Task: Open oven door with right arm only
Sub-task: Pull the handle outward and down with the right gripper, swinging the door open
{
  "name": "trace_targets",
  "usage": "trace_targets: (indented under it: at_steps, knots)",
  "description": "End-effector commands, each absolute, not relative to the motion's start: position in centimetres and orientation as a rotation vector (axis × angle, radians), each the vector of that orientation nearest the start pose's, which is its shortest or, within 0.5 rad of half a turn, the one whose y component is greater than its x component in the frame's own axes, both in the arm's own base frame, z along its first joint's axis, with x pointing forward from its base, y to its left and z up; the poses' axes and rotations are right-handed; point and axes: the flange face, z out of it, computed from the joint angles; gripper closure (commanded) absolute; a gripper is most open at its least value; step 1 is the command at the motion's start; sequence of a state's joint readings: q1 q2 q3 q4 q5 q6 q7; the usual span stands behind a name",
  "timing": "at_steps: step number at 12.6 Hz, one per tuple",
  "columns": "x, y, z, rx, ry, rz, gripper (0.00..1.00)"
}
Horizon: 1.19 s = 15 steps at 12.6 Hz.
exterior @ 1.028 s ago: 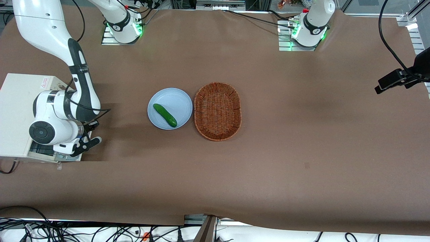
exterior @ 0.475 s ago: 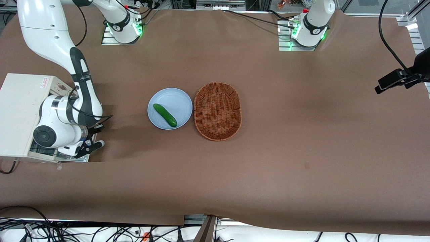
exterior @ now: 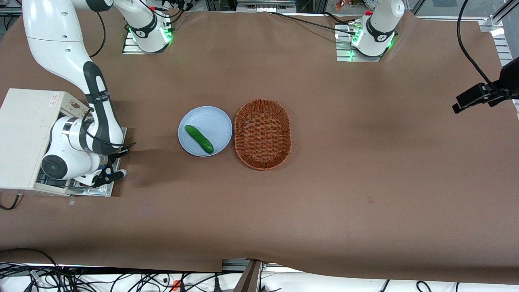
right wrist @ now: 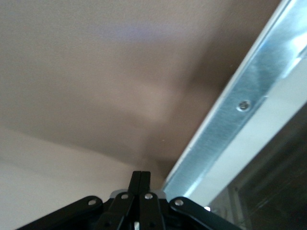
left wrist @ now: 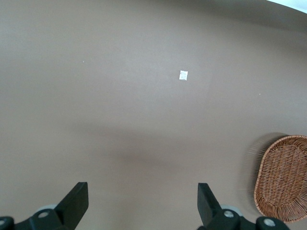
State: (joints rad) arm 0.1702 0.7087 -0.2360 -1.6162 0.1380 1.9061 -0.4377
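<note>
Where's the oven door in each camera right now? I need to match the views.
Front view: the oven door lies open in front of the oven, at the working arm's end of the table, partly under the hand.
Right wrist view: its metal frame and dark glass, close beside the shut hand.
Left wrist view: not in it.
Shared landmark: the brown table cover, in all three.
</note>
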Motion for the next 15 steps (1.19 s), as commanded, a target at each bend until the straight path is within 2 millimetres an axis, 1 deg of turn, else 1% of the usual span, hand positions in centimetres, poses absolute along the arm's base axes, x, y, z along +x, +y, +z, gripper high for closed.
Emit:
trace_targets:
  at_steps: [1,2,4,5,7,8,9,11,13,14,15]
  knots:
    - [64.3,-0.1,19.8,-2.951,-0.388,0.602,1.00]
    - [64.6,0.0,20.3,-2.956,-0.379,0.590,1.00]
    - [65.5,0.3,22.2,-2.954,-0.401,0.578,1.00]
    - [66.2,0.4,23.5,-2.962,-0.402,0.565,0.93]
    - [67.1,0.9,26.1,-2.964,-0.424,0.564,0.59]
    - [67.5,0.6,28.1,-2.958,-0.439,0.555,0.34]
    - [67.8,0.5,30.3,-2.955,-0.450,0.549,0.00]
    - [67.9,0.7,34.3,-2.932,-0.539,0.578,0.00]
    - [68.3,0.1,38.0,-2.936,-0.528,0.582,0.00]
    - [68.5,-0.7,39.6,-2.951,-0.511,0.570,0.00]
    - [68.5,-0.7,40.7,-2.959,-0.502,0.562,0.00]
